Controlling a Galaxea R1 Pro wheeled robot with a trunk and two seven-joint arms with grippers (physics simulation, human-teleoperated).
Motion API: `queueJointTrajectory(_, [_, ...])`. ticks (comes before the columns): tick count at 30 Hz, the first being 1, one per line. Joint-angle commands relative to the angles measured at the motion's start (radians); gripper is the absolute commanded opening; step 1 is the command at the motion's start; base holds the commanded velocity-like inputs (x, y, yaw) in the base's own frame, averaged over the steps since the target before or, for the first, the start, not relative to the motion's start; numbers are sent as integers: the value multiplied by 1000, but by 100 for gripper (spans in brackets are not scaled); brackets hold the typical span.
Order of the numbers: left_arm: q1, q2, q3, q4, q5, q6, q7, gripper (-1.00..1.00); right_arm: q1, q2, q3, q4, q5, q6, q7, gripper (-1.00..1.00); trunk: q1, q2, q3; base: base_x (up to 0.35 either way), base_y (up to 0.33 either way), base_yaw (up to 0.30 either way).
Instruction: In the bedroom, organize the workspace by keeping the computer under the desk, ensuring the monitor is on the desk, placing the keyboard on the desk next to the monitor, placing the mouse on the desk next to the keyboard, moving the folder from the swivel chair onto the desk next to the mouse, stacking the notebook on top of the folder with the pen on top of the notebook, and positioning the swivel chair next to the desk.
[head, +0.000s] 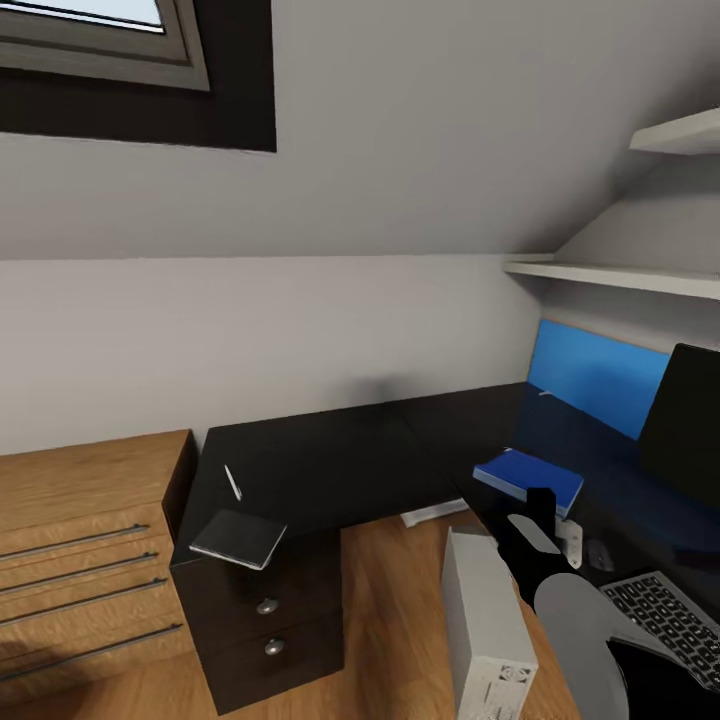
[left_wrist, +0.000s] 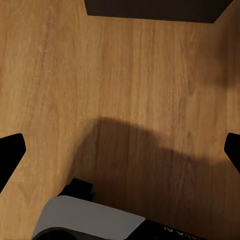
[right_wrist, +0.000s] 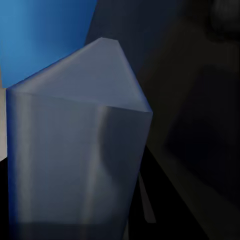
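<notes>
Holding the blue folder above the dark tabletop (head: 330, 455) with the right gripper (head: 537, 522), not yet laid down there in front of the monitor (head: 685, 420). Those fingers are closed on the folder: up close in the right wrist view, just a blue-grey slab, probably the folder's edge (right_wrist: 75, 140).

Hanging over bare wooden floor (left_wrist: 125, 75) with the left gripper (left_wrist: 120, 150), fingers (left_wrist: 10, 155) spread wide and gripping nothing.

At the tabletop's far left end, well apart from the folder: the notebook (head: 238, 538), 1 corner out past the edge, and the pen (head: 232, 482) just behind it. Close by the right arm: the mouse (head: 598, 553) and the keyboard (head: 665, 620). On the floor below: the white computer (head: 487, 630).

Judged risks from here:
- Sweeping the right forearm back could shove the mouse or keyboard out of line, being so near
- Grabbing the overhanging notebook carelessly could tip it to the floor
- Could roll the thin pen off when lifting it or setting it on the stack
- Turning the base toward the left end could clip the computer
</notes>
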Motion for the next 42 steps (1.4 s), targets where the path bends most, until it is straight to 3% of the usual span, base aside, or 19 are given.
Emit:
queueJointTrajectory(1, [-1, 0, -9, 0, 8, -4, 7, 100, -1, 0, 0, -1, -4, -2, 0, -100, 4, -8, -4, 0, 0, -83])
queueJointTrajectory(42, [-1, 0, -9, 0, 8, -5, 7, 100, 0, 0, 0, -1, -4, -2, 0, -100, 161, -295, -133, 0, 0, -4])
